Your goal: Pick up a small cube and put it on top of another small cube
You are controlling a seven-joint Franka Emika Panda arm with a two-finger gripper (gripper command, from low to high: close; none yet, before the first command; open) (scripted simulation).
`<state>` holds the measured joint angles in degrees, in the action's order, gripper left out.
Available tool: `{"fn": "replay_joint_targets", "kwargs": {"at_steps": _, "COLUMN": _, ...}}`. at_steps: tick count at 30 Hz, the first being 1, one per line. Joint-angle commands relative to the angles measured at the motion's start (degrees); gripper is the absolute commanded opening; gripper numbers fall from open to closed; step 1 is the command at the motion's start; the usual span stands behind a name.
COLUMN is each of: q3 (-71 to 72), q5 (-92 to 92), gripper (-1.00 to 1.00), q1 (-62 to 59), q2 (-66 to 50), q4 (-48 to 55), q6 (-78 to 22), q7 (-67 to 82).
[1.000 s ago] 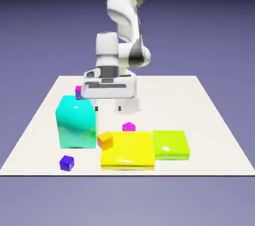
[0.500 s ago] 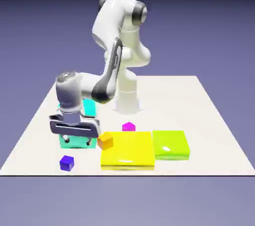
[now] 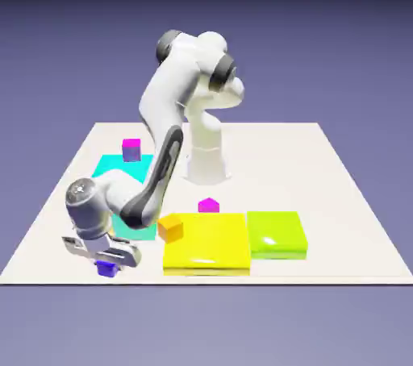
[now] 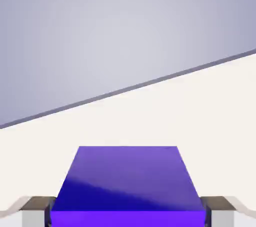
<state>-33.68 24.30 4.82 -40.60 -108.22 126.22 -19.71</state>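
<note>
The gripper (image 3: 106,267) is down at the table's (image 3: 339,195) near edge on the exterior view's left, its two fingers (image 4: 37,206) pinching the small indigo-blue cube (image 3: 105,268) from either side. In the hand view the cube (image 4: 127,186) fills the space between both grey tips, its top face wide and flat, with bare table behind it and the backdrop beyond the table's edge. From outside, the hand covers most of the cube, so whether it rests on the table or is just off it is hard to say. The tiny magenta-pink cube (image 3: 209,205) sits well apart toward the middle, just behind the flat yellow block (image 3: 206,241). A small orange cube (image 3: 170,227) sits at the yellow block's corner. Behind the arm lies the big cyan block (image 3: 113,167), with a magenta-and-violet cube (image 3: 131,149) at its far side. A lime-green block (image 3: 277,234) touches the yellow one on the exterior view's right.
</note>
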Motion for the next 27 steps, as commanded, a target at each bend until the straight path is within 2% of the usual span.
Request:
{"fn": "replay_joint_targets", "kwargs": {"at_steps": 1, "q3": -1.3, "q5": -1.5, "gripper": -1.00, "q1": 0.8, "q2": 2.1, "q4": 0.3, "q6": -2.3, "q7": -0.9}}
{"fn": "replay_joint_targets", "kwargs": {"at_steps": 6, "q3": 1.4, "q5": 1.7, "gripper": -1.00, "q1": 7.8, "q2": 11.1, "q4": -6.5, "q6": 7.4, "q7": -5.0}}
{"fn": "replay_joint_targets", "kwargs": {"at_steps": 27, "q3": 26.6, "q5": -17.2, "gripper": -1.00, "q1": 3.6, "q2": 51.2, "q4": -50.1, "q6": 14.1, "q7": -14.7}}
